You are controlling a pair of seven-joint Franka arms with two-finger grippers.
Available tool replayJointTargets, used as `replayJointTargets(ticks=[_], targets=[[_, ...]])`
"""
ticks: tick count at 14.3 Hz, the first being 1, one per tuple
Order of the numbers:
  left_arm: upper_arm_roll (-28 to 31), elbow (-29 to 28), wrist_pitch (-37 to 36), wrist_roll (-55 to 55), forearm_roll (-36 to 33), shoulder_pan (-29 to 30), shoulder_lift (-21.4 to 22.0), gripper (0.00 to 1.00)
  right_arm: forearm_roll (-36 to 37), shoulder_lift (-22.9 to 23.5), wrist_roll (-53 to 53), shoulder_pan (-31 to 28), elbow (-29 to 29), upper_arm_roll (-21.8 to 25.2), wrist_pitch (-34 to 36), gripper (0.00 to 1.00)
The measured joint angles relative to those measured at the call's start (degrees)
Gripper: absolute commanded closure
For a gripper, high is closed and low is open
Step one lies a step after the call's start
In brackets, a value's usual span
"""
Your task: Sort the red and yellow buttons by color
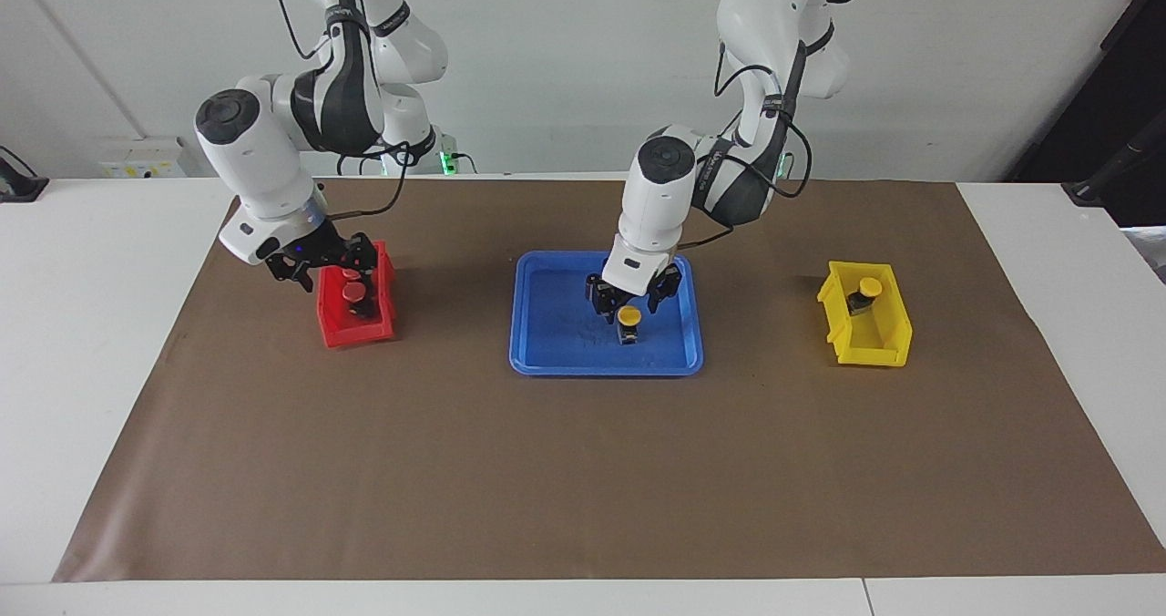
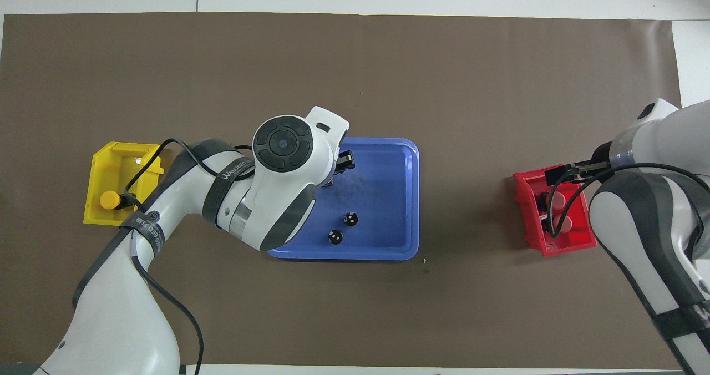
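Observation:
My left gripper is low over the blue tray, open, its fingers on either side of a yellow button that stands on the tray. In the overhead view my left wrist hides that button. A second yellow button lies in the yellow bin at the left arm's end; it also shows in the overhead view. Two red buttons lie in the red bin at the right arm's end, also seen from overhead. My right gripper hangs just above that bin.
Two small dark cylinders stand in the blue tray near its edge closest to the robots. A brown mat covers the table; white table edges show around it.

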State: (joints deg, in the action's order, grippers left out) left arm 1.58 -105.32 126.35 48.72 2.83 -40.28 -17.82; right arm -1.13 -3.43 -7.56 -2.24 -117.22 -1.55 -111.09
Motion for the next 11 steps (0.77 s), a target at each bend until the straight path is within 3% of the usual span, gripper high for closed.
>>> replayJointTargets(ticks=[2,4,5,6,7,11], targets=[[0.0,0.02,0.06,0.31,0.0,0.0,-0.17,0.32,0.0,-0.56,1.19,-0.02,7.23,-0.06,8.5,0.0],[0.0,0.02,0.15,0.67,0.0,0.0,-0.41,0.45,0.0,-1.31,1.52,-0.22,13.31,-0.04,15.28,0.0],[0.01,0.02,0.21,0.75,0.0,0.0,-0.47,0.61,0.0,-1.51,1.53,-0.41,15.9,-0.02,17.64,0.0],[0.01,0.03,0.24,0.78,0.0,0.0,-0.48,0.86,0.02,-1.52,1.53,-0.52,18.23,0.06,19.55,0.0],[0.01,0.04,0.25,0.79,0.0,0.0,-0.48,0.98,0.07,-1.45,1.54,-0.62,20.13,0.11,21.44,0.0],[0.18,0.53,0.05,0.8,0.0,0.06,-0.51,0.99,0.18,0.14,1.78,-3.93,25.59,0.14,25.46,0.0]])
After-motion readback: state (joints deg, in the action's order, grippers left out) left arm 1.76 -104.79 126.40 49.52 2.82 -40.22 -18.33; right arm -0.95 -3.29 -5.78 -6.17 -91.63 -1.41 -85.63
